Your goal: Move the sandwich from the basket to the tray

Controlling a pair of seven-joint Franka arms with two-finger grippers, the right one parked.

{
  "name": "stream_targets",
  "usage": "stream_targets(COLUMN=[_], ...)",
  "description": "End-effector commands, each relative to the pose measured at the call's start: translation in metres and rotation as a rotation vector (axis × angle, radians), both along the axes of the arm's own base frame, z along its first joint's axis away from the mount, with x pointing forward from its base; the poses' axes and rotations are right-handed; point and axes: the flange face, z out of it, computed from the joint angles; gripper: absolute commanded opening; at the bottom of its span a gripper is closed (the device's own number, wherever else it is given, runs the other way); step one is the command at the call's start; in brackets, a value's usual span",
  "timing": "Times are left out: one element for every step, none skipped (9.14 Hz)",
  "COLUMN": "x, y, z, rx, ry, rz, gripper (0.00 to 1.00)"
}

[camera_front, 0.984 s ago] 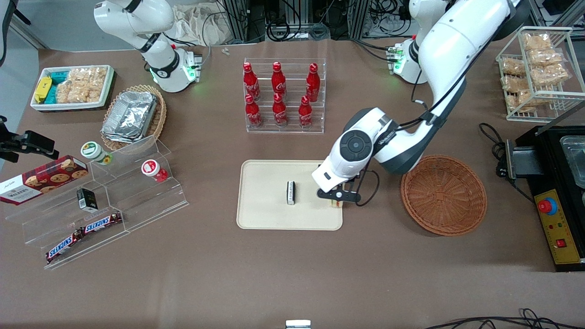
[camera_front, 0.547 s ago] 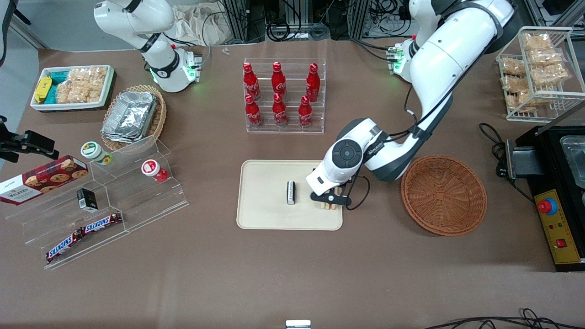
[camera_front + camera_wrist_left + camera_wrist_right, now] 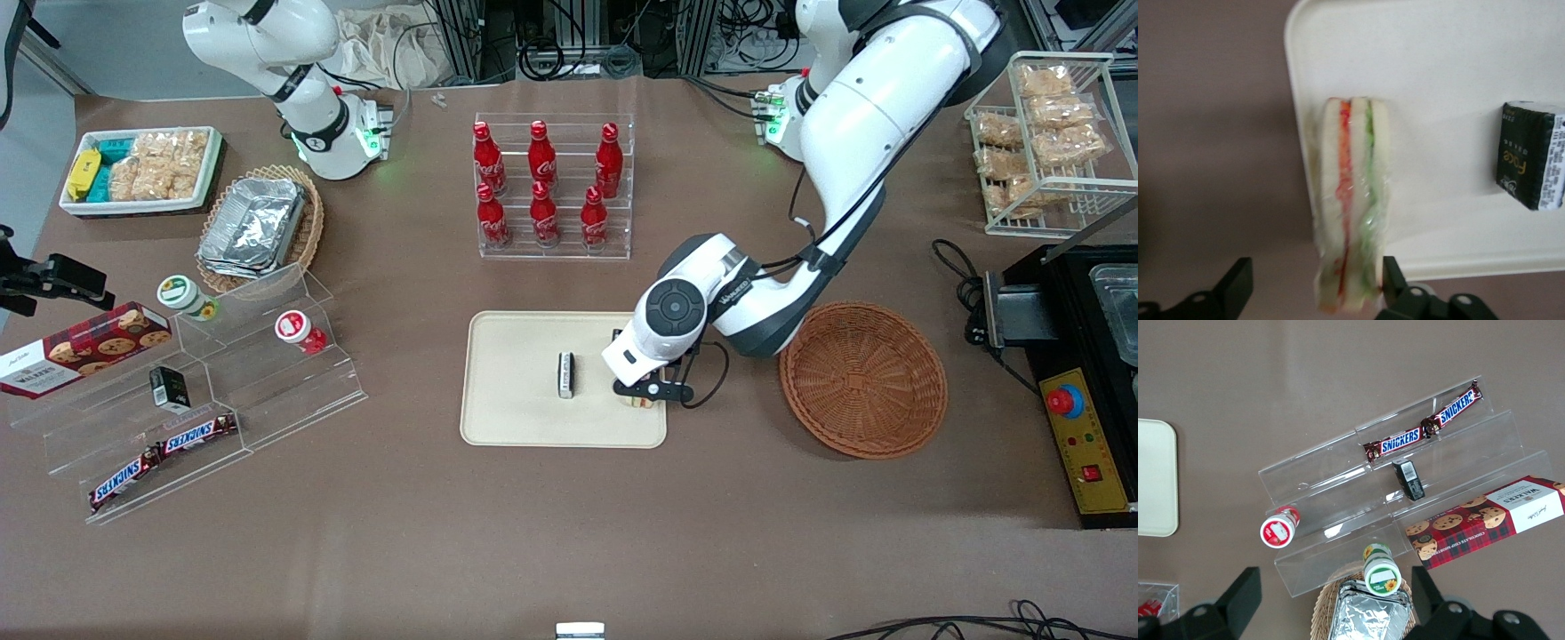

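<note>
Round reddish-brown woven wicker basket (image 3: 862, 380) seen with nothing in it, toward the working arm's end of the table, beside the flat cream-beige rectangular tray (image 3: 516, 418). On the tray: a small dark wrapped packet with a white label (image 3: 565, 374), and, well apart from it at the edge nearest the basket, the plastic-wrapped triangular sandwich of pale bread with orange-red and green filling (image 3: 1353, 207), standing on its edge. Left arm's black two-finger gripper (image 3: 1313, 283) low over that tray edge, fingers spread wide; one finger (image 3: 1391, 279) touching the sandwich's side, the other well apart; nothing pinched.
</note>
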Motion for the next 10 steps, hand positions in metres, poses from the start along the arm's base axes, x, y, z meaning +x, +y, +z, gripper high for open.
stream_targets(x=[-0.001,-0.002,0.005,0.01,0.014,0.018,0.016,0.018,0.019,0.022], y=[0.023,0.042,0.063,0.075,0.089,0.107,0.121,0.14,0.166,0.199], z=[0.102,0.13,0.153,0.165,0.175,0.182,0.194,0.207,0.222,0.24], rx=[0.103,0.151,0.17,0.183,0.196,0.211,0.231,0.239,0.207,0.174], ry=[-0.067,-0.077,-0.107,-0.135,-0.154,-0.136,-0.131,-0.121,-0.083,-0.078], rz=[-0.005,-0.026,-0.02,0.011,0.041,0.066,0.083,0.048,0.011,0.023], gripper=[0.99,0.98,0.98,0.99,0.99,1.0,1.0,1.0,1.0,1.0])
